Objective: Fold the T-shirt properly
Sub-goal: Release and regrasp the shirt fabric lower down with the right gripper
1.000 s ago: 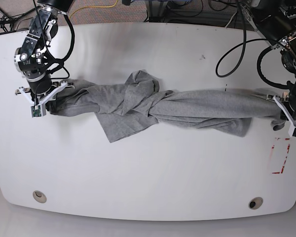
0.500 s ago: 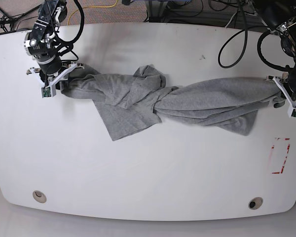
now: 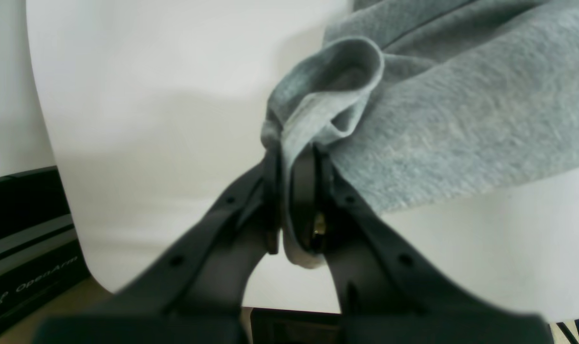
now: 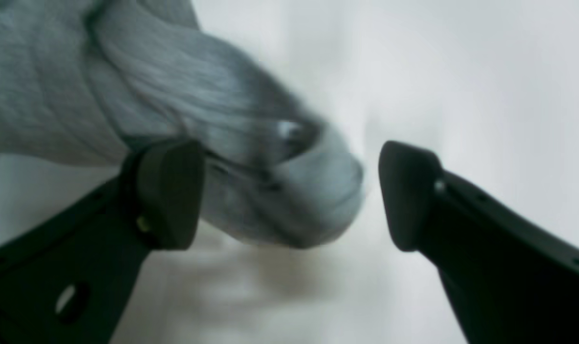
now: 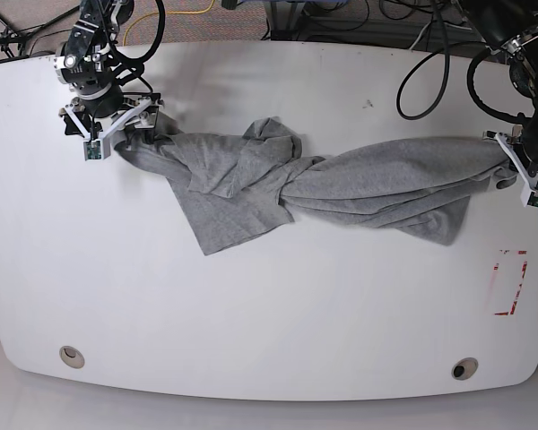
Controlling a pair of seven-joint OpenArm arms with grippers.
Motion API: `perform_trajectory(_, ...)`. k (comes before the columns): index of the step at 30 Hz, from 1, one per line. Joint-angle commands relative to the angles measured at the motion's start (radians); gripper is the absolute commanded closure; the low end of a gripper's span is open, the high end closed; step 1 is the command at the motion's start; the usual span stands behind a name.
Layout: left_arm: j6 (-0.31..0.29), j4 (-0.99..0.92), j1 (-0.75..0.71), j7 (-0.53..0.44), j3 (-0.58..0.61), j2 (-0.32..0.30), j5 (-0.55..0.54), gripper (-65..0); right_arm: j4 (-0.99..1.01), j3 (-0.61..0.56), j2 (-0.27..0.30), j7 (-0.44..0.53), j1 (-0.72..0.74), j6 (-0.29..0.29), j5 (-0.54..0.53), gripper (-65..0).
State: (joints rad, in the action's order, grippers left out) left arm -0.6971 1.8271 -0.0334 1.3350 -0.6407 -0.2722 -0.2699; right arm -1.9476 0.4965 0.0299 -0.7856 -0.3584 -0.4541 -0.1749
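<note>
One T-shirt [image 5: 341,184], light heather-grey and bunched into a twisted band, is stretched across the far half of the white table [image 5: 278,313], with a loose flap spread toward the near side left of centre. Its end at the base view's right is pinched between the closed jaws of the left gripper [image 3: 294,200], a fold of fabric being clamped there. The right gripper [image 4: 289,191] is seen with its jaws wide apart around the other bunched end, gripping nothing.
</note>
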Motion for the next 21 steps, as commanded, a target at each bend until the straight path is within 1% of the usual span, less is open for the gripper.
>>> perform_trajectory(1,-0.001,0.012,0.016,-0.015,-0.001,-0.019,-0.002,0.0,-0.045,-0.008,0.011,0.027,0.026,-0.027,-0.091,-53.6)
perform_trajectory(4,-0.001,0.016,0.016,-0.015,0.0,-0.019,-0.002,0.0,-0.045,-0.008,0.012,0.018,0.081,-0.035,-0.125,-53.1)
perform_trajectory(8,-0.001,0.015,0.016,-0.015,0.0,-0.019,-0.002,0.0,-0.026,-0.015,0.011,-0.028,0.16,-0.036,-0.12,-53.1)
perform_trajectory(11,-0.001,0.015,0.019,-0.015,0.0,-0.02,-0.002,0.0,0.041,-0.069,0.012,-0.045,0.233,-0.036,-0.113,-53.1)
perform_trajectory(14,-0.001,0.016,0.019,-0.015,0.002,-0.02,-0.002,0.0,0.116,-0.134,0.031,-0.047,0.29,-0.033,-0.082,-53.1)
perform_trajectory(17,-0.001,0.015,0.02,-0.015,0.014,-0.02,-0.002,0.0,0.184,-0.186,0.035,-0.044,0.338,-0.035,-0.051,-53.1)
perform_trajectory(21,-0.001,0.018,0.019,-0.015,0.022,-0.02,-0.002,0.0,0.261,-0.223,0.038,-0.044,0.384,-0.036,-0.028,-53.1)
